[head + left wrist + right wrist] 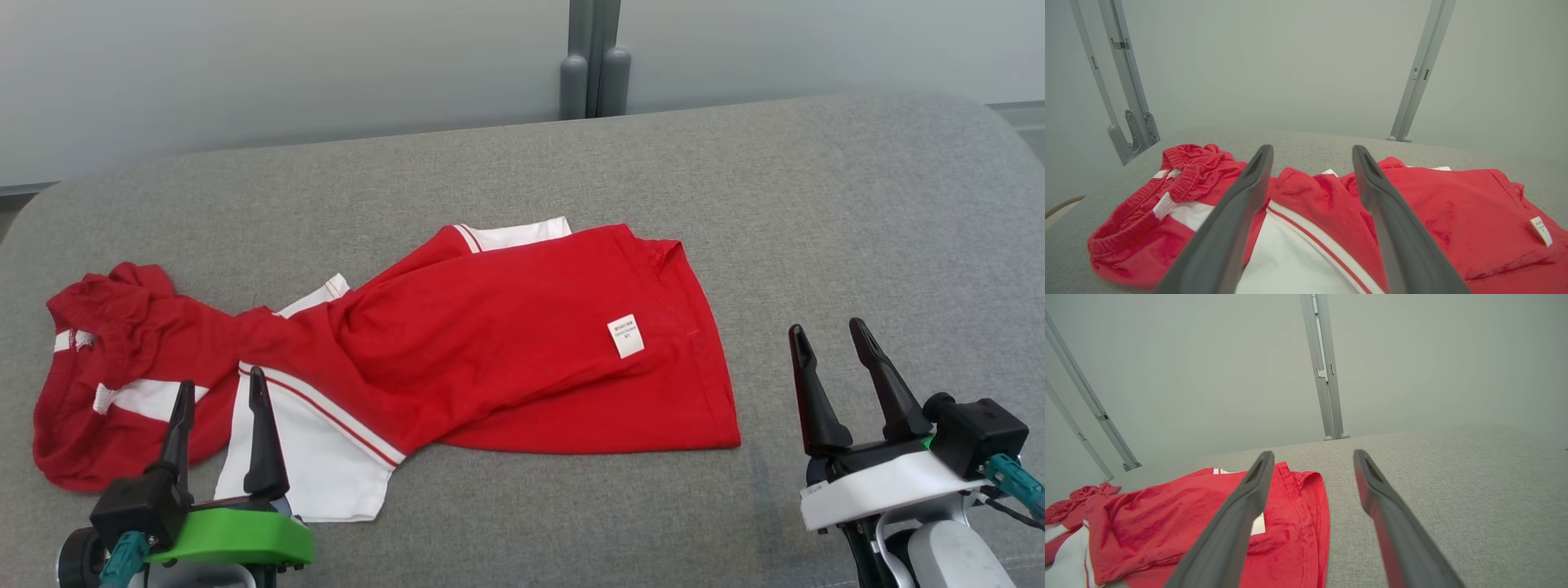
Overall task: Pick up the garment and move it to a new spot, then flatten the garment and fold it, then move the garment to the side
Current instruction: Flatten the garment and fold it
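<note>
A wide surface (pixel 816 204) covered with grey woven cloth takes most of the head view; its far corners are rounded. Behind it stands a plain pale grey-green wall (pixel 245 65), and at 12 o'clock a grey metal post (pixel 594 57) rises from behind the far edge. In the left wrist view, two more slanted metal rails (pixel 1128 81) stand against the same wall.

The garment (pixel 506 343) is red with white panels and stripes. It lies on the surface from the centre out to 9 o'clock. Its right part is spread almost flat and has a small white label (pixel 626 336) on it, while the end at 9 o'clock is bunched and wrinkled.

The left gripper (pixel 221 380) is at 7 o'clock, with its fingers spread apart and nothing between them. They stand over the near white panel of the garment; I cannot tell whether they touch it. The right gripper (pixel 826 328) is at 4 o'clock, also with fingers released and empty, over bare grey cloth just beside the garment's right hem, not touching it.
</note>
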### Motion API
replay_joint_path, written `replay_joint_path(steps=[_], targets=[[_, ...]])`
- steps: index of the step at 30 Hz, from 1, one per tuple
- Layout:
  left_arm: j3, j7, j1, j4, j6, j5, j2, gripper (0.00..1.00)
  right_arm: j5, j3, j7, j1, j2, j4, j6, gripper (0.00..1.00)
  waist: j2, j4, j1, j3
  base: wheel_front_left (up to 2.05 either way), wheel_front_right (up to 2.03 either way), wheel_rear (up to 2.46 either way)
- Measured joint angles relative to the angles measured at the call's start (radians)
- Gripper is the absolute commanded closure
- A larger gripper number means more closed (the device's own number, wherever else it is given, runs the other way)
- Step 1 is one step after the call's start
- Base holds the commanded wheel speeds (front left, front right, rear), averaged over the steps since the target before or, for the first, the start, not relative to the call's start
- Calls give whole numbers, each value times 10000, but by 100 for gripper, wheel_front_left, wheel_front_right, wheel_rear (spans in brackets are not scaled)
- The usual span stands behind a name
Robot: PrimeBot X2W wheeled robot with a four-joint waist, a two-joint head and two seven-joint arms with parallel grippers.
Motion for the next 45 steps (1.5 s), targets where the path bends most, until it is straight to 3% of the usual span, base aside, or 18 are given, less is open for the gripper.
replay_joint_path(steps=[14, 21, 27, 36, 45], targets=[[525, -4, 187, 263, -495, 445, -487, 0, 48, 353, -2, 12, -134, 226, 0, 0, 0, -33, 0, -27, 0, 0, 0], [608, 65, 186, 732, -570, 343, -420, 0, 803, 1137, 2, -776, -648, 1534, 0, 0, 0, 21, 0, 106, 0, 0, 0], [569, 405, 87, 999, -616, 144, -382, 0, 1802, 1762, 646, -1991, -991, 3131, -2, 0, 0, 197, 0, 349, 0, 0, 0], [372, 2102, -124, 1613, -777, -368, -228, 0, 2894, 2757, 2050, -3384, -1264, 4993, -2, 0, 0, 605, 0, 670, 0, 0, 0], [414, 3528, -378, 1697, -558, -709, 48, 0, 3313, 3444, 2949, -4226, -1455, 5455, 0, 0, 0, 712, 0, 840, 0, 0, 0]])
